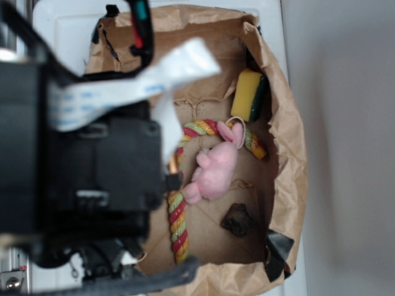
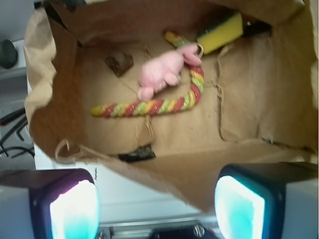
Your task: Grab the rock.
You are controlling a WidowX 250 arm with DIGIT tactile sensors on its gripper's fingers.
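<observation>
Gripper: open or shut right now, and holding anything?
Open and empty. In the wrist view the gripper has its two fingers wide apart, with the rock untouched in the bag.

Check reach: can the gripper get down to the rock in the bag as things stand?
Probably yes. The gripper is open above the paper bag, whose top gapes. The rock lies uncovered, apart from the pink plush and rope.

Brown paper bag [image 2: 249, 104], floor creased: holds dark lumpy rock [image 2: 118, 61], pink plush [image 2: 160, 72], striped twisted rope [image 2: 149, 106], yellow-green sponge [image 2: 220, 32].
</observation>
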